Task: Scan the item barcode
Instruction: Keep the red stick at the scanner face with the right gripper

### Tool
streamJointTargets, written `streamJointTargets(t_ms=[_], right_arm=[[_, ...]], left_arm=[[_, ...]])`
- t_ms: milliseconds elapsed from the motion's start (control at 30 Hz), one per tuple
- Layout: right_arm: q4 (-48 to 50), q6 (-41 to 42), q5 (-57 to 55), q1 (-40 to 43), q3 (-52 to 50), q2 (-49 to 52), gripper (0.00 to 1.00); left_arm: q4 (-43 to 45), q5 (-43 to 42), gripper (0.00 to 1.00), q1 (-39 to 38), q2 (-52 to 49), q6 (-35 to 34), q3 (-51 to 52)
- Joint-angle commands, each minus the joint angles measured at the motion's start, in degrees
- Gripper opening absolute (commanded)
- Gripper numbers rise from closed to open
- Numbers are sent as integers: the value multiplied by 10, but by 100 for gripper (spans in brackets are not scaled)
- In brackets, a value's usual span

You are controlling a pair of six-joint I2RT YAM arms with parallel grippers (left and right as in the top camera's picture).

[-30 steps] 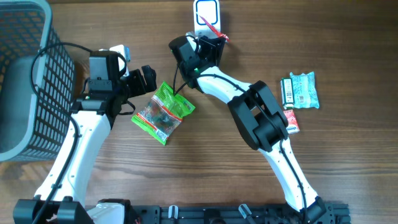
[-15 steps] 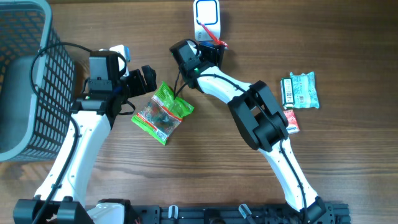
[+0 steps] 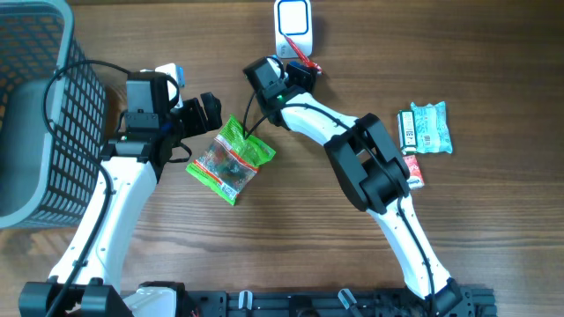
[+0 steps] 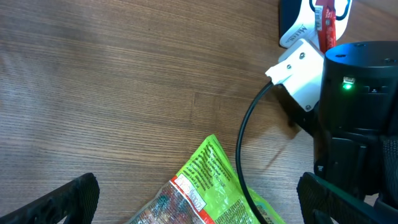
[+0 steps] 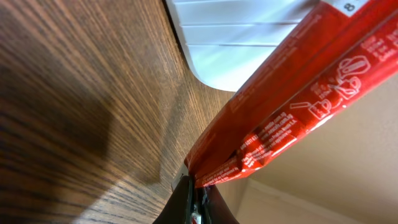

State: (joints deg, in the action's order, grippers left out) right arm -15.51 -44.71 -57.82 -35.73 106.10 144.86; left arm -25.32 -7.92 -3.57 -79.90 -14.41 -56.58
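A red packet is pinched at one end by my right gripper, just in front of the white barcode scanner at the back of the table. In the right wrist view the red packet slants up from the shut gripper, with the scanner's white body right behind it. My left gripper hangs open over the top edge of a green snack bag. From the left wrist, the green bag lies between the spread fingers with nothing gripped.
A grey mesh basket stands at the far left. A green-and-white packet, a light-blue packet and a small red item lie to the right. A black cable runs across the green bag toward the right arm's wrist.
The right gripper has shifted the red packet a little toward the front. The left arm and the green bag have not moved.
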Motion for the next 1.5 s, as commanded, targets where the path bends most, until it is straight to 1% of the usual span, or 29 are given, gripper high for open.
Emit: streamJointTargets(t_ms=[0, 300, 367, 467, 767, 867, 933, 1033, 1100, 1200, 1367, 1467], right_arm=[[-3, 26, 10, 3, -4, -57, 4], [-57, -3, 95, 10, -4, -115, 4], [-65, -6, 102, 13, -4, -119, 4], [-100, -31, 111, 23, -4, -119, 4], [-145, -30, 155, 36, -4, -122, 4], [-141, -31, 151, 42, -4, -122, 4], [-118, -35, 117, 45, -3, -122, 4], [-53, -81, 66, 45, -3, -122, 4], [-33, -109, 59, 46, -3, -122, 4], [-34, -137, 66, 49, -3, -122, 4], [-28, -132, 84, 53, -4, -121, 4], [-25, -105, 69, 61, -4, -118, 4]], left_arm=[[2, 3, 100, 4, 5, 7, -3], [2, 3, 100, 4, 5, 7, -3], [2, 3, 100, 4, 5, 7, -3], [2, 3, 100, 4, 5, 7, -3], [2, 3, 100, 4, 5, 7, -3], [2, 3, 100, 4, 5, 7, -3], [2, 3, 100, 4, 5, 7, -3], [2, 3, 100, 4, 5, 7, -3], [2, 3, 100, 4, 5, 7, -3], [2, 3, 100, 4, 5, 7, -3], [2, 3, 100, 4, 5, 7, -3], [2, 3, 100, 4, 5, 7, -3]])
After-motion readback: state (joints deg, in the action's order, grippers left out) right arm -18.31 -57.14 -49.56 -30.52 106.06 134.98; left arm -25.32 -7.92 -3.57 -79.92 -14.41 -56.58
